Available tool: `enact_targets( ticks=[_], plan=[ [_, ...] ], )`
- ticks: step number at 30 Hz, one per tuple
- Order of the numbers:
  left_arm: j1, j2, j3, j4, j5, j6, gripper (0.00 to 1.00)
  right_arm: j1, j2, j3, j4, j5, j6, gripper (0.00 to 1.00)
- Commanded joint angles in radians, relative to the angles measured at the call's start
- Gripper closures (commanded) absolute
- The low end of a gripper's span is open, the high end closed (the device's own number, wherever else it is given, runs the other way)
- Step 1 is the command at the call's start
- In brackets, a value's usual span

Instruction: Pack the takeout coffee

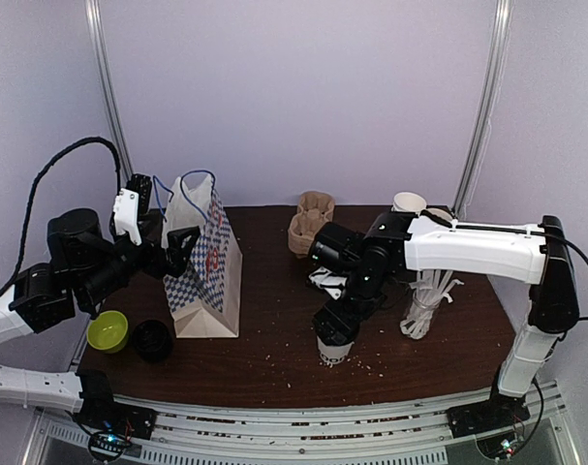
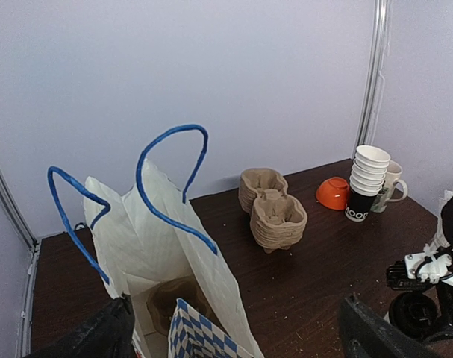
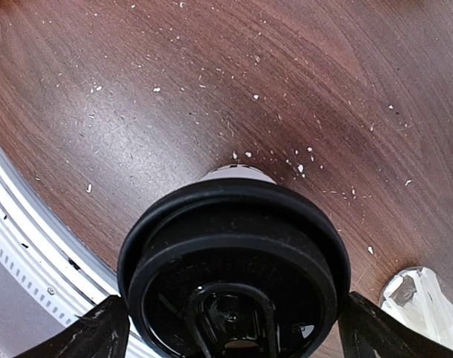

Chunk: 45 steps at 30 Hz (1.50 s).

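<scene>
The takeout coffee cup [image 1: 334,355], white with a black lid, stands on the table near the front edge. My right gripper [image 1: 335,327] is right over it. In the right wrist view the lid [image 3: 233,253] fills the gap of the right gripper [image 3: 233,321], whose jaws are wide apart and flank the rim closely. A brown pulp carrier tray [image 2: 170,298] lies at the bottom of the checked paper bag [image 2: 159,253]. My left gripper [image 2: 237,328] is open at the bag's mouth [image 1: 199,208], with one finger [image 2: 92,335] at the bag's left edge.
A stack of spare pulp trays [image 1: 310,225] stands at the back middle. A glass of wrapped straws [image 1: 424,310] is right of the cup. Stacked paper cups [image 2: 369,175], a mug and an orange bowl [image 2: 333,192] are at the back right. A green bowl [image 1: 108,331] and a black lid [image 1: 152,341] lie left of the bag.
</scene>
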Motion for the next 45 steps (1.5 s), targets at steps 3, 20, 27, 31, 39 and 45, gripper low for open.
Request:
enact_targets(
  ticks=[3,20,27,31,39,45],
  plan=[
    [-0.003,-0.009,-0.007,0.027,-0.007,-0.008,0.02,-0.009,-0.002,-0.022,0.005,-0.018,-0.007,0.0],
    [-0.002,-0.028,0.004,0.001,-0.033,-0.001,0.02,-0.008,0.024,-0.04,0.027,-0.027,-0.008,0.0],
    [-0.003,-0.036,0.023,-0.017,-0.072,0.009,0.02,-0.009,0.022,-0.035,0.035,-0.03,-0.006,0.09],
    [-0.003,-0.04,0.028,-0.025,-0.108,0.004,0.02,-0.009,0.009,-0.035,0.04,-0.037,-0.006,0.16],
    [-0.003,-0.039,0.086,-0.072,-0.27,0.004,0.02,-0.008,-0.044,-0.032,0.041,-0.025,0.001,0.19],
    [0.002,0.025,0.192,-0.117,-0.359,0.064,0.02,-0.009,-0.132,-0.011,0.052,0.01,0.015,0.19]
  ],
)
